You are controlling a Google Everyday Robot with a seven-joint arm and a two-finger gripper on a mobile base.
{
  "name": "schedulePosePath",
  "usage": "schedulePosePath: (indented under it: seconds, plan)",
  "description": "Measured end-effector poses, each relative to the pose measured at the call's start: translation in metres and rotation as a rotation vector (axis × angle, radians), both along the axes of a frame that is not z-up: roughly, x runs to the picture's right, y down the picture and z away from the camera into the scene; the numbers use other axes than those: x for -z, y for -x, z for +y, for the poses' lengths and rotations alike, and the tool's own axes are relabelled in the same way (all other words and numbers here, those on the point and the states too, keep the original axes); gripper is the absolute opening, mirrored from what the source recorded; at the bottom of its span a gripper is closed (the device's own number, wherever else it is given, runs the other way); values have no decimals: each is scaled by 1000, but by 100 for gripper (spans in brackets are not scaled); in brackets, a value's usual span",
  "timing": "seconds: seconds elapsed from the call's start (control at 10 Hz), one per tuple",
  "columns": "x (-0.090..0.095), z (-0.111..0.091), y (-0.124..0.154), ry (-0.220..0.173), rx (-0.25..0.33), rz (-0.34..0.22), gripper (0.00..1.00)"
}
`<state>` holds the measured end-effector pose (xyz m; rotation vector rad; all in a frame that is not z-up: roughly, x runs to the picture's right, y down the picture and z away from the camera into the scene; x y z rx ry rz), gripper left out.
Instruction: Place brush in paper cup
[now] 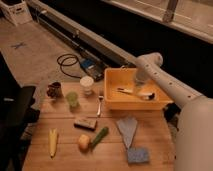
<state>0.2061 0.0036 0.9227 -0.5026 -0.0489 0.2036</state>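
Note:
The brush (135,93) lies inside the yellow bin (114,100) at the back right of the wooden table; it has a pale slim handle and a darker head toward the right. My gripper (134,83) hangs from the white arm over the bin's back part, just above the brush handle. The white paper cup (87,84) stands upright left of the bin, near the table's back edge, apart from the gripper.
A green cup (73,99) and a dark mug (54,90) stand left of the paper cup. A metal fork (100,105) lies beside the bin. In front lie a dark block (86,122), a corn cob (52,141), a round fruit (84,142), a green vegetable (100,136), a grey cloth (127,129) and a blue sponge (137,155).

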Motion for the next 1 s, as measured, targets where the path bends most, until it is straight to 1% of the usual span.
schedulePosePath:
  seconds: [0.1, 0.3, 0.4, 0.5, 0.6, 0.7, 0.8, 0.9, 1.0]
  plan:
    - [-8, 6, -1, 23, -18, 0, 65]
    - [-25, 22, -1, 87, -64, 1, 65]
    - [-34, 29, -2, 112, -90, -1, 65]
    - [-43, 38, -4, 144, -134, -5, 65]
    - [-50, 48, -13, 178, -194, -6, 64]
    - [-52, 50, -16, 189, -234, -17, 60]
    - [-53, 52, -20, 196, -281, -35, 49]
    - [-52, 52, -22, 195, -280, -32, 37]
    - [-52, 51, -21, 195, -277, -31, 27]
